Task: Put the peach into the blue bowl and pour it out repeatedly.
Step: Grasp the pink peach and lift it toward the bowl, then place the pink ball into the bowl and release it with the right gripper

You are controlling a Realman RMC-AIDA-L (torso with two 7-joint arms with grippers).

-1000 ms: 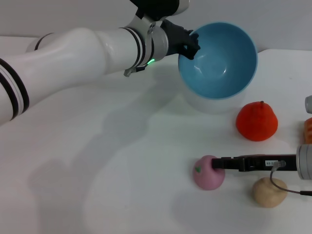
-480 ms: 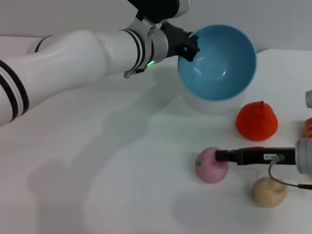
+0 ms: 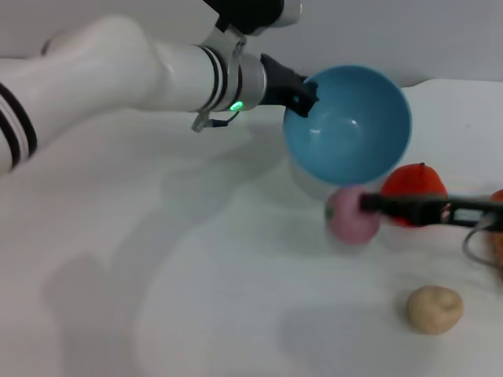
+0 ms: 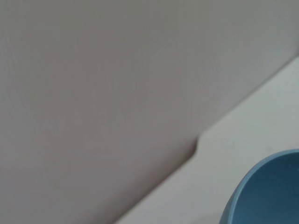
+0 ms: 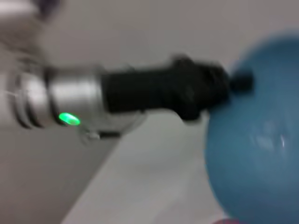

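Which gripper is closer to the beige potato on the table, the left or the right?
Right. The right gripper holds the peach not far above the potato. The left gripper is farther away, gripping the blue bowl by its rim.

The blue bowl (image 3: 347, 124) was light blue, plain inside and out, with pale glints in its hollow. The left hand (image 3: 305, 96) at its rim was black, behind it a silver-grey cuff lit by a small green light, then a glossy white arm (image 3: 94, 71) banded in black. The peach (image 3: 353, 214) by the black right hand (image 3: 368, 203) was matte pink. Beyond that hand sat an orange-red fruit (image 3: 414, 187); nearer lay a beige potato (image 3: 434, 308). The counter (image 3: 196, 283) was white.
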